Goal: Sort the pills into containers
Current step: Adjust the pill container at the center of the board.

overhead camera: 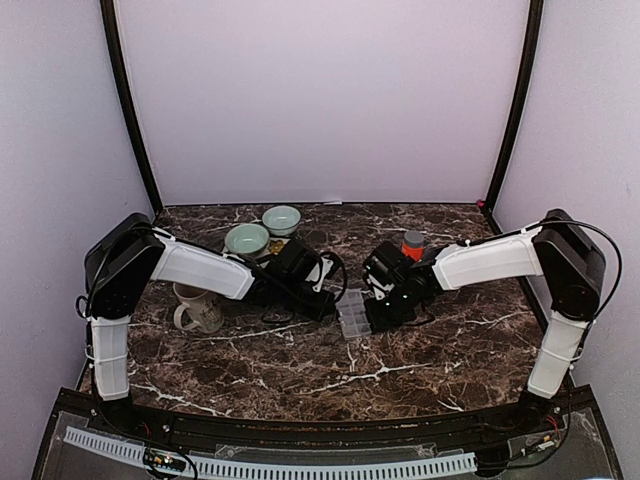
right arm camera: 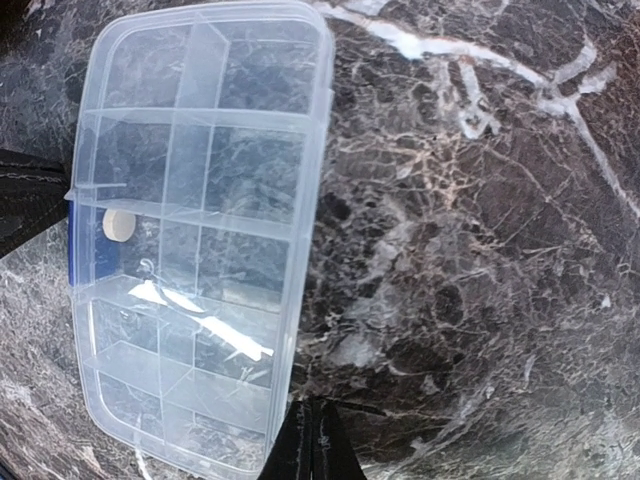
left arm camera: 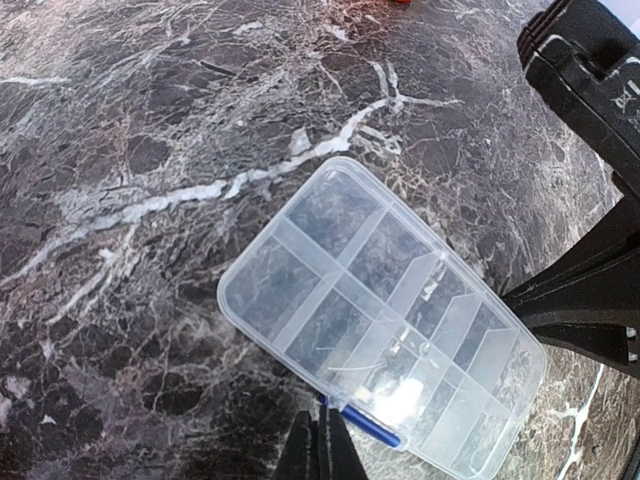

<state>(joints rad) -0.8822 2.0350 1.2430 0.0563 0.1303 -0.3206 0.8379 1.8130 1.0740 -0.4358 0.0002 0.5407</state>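
Observation:
The clear organiser box (overhead camera: pixel 352 316) lies flat on the marble table between my two grippers. In the left wrist view the box (left arm camera: pixel 385 310) shows its grid of cells and a blue latch (left arm camera: pixel 370 425) on the near long side. One small cream pill (right arm camera: pixel 118 224) lies in a cell by the latch; it shows in the right wrist view. My left gripper (left arm camera: pixel 322 452) is shut, its tips at the latch edge. My right gripper (right arm camera: pixel 318 440) is shut and empty, at the box's opposite long edge (right arm camera: pixel 300 300).
A cream mug (overhead camera: pixel 197 310) stands at the left under my left arm. Two pale green bowls (overhead camera: pixel 247 239) (overhead camera: pixel 281 218) sit behind it. A red bottle (overhead camera: pixel 413 243) with a grey cap stands behind my right gripper. The right arm's black body (left arm camera: pixel 590 200) shows beyond the box.

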